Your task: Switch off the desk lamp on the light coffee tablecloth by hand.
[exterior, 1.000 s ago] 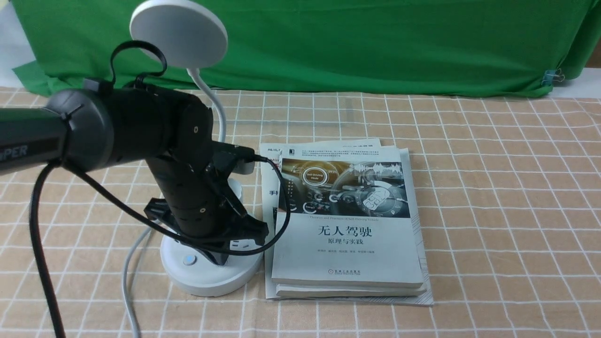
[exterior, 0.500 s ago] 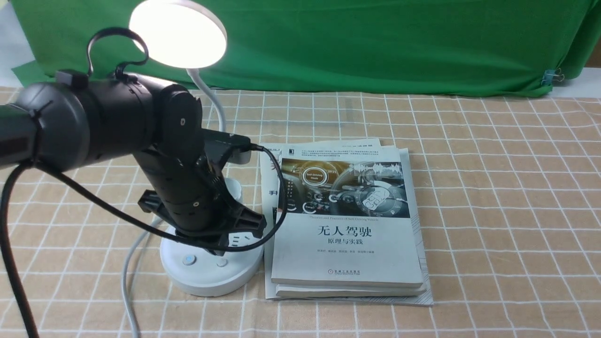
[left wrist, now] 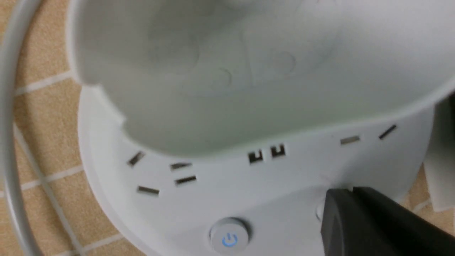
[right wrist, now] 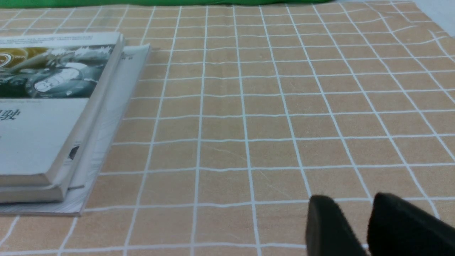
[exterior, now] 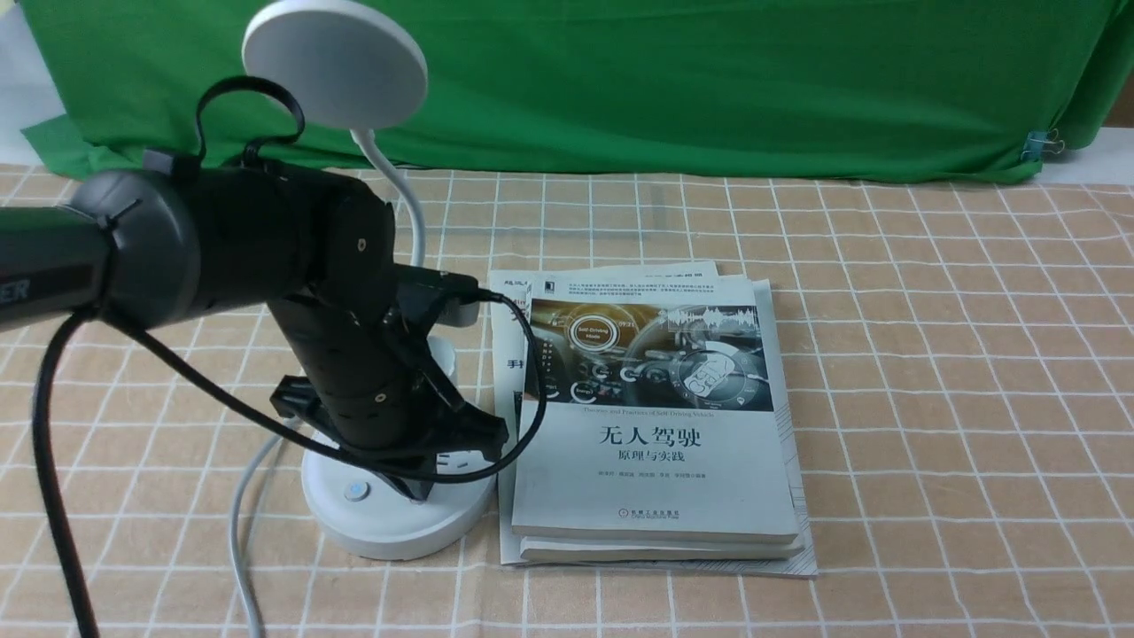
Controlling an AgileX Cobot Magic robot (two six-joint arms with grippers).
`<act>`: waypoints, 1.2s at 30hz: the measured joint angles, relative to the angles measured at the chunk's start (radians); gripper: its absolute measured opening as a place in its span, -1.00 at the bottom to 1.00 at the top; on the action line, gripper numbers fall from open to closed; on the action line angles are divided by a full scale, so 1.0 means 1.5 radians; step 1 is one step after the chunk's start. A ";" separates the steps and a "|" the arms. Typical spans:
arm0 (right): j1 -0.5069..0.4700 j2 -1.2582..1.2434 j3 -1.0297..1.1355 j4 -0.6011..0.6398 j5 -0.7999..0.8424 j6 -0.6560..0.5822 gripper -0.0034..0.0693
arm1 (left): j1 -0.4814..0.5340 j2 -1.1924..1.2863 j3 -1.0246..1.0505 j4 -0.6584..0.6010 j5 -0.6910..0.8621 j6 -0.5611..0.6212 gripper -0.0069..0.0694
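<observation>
**Left gripper tip down on lamp base, lamp head dark**

One lamp (exterior: 399, 523) stands on the left part of the checked tablecloth (exterior: 930, 399), its base just beside the books (exterior: 656, 461); one round head (exterior: 335, 62) sits high on the bent neck and is not glowing. One left gripper (exterior: 416, 486) points down onto the front of the base; the left wrist view shows its fingers pressed together with no gap, holding nothing, tip (left wrist: 350, 195) touching the base. There are two buttons: one power button (left wrist: 229, 234) with a blue icon in clear view, and a second button (left wrist: 320, 212) mostly hidden under the tip. Two small square ports (left wrist: 266, 154) sit behind them, below the cup (left wrist: 231, 71). One white cord (exterior: 239, 532) runs off the base towards the near edge. One right gripper (right wrist: 353, 199) hangs low over bare cloth, well apart from the lamp; its fingers have a narrow gap with nothing between them. The stack is two books on one thin booklet (right wrist: 106, 142). One green backdrop (exterior: 709, 80) hangs behind.
</observation>
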 joint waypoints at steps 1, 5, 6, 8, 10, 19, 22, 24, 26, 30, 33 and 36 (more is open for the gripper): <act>0.000 0.000 0.000 0.000 0.000 0.000 -0.24 | -0.001 -0.017 0.000 -0.001 0.000 0.000 -0.83; 0.000 0.000 0.000 0.000 0.000 0.000 -0.24 | -0.001 -0.105 0.024 -0.011 -0.005 0.000 -0.83; 0.000 0.000 0.000 0.000 0.000 0.000 -0.24 | -0.001 -0.152 0.045 -0.013 -0.019 0.000 -0.83; 0.000 0.000 0.000 0.000 0.000 0.000 -0.24 | -0.001 -0.215 0.086 -0.017 -0.050 0.000 -0.83; 0.000 0.000 0.000 0.000 0.000 0.000 -0.24 | -0.001 -0.299 0.138 -0.018 -0.088 0.000 -0.83; 0.000 0.000 0.000 0.000 0.000 0.000 -0.24 | -0.001 -0.637 0.426 -0.031 -0.323 0.000 -0.83; 0.000 0.000 0.000 0.000 0.000 0.000 -0.24 | -0.001 -0.722 0.490 -0.021 -0.348 0.001 -0.83; 0.000 0.000 0.000 0.000 0.000 0.000 -0.24 | -0.001 -0.758 0.516 -0.018 -0.351 0.001 -0.83; 0.000 0.000 0.000 0.000 0.000 0.000 -0.24 | -0.002 -0.795 0.540 -0.017 -0.353 0.002 -0.83; 0.000 0.000 0.000 0.000 0.000 0.000 -0.24 | -0.002 -0.839 0.573 -0.015 -0.354 0.002 -0.83; 0.000 0.000 0.000 0.000 0.000 0.000 -0.24 | -0.002 -0.847 0.579 -0.016 -0.355 0.002 -0.83; 0.000 0.000 0.000 0.000 0.000 0.000 -0.24 | -0.002 -0.851 0.583 -0.020 -0.360 0.006 -0.83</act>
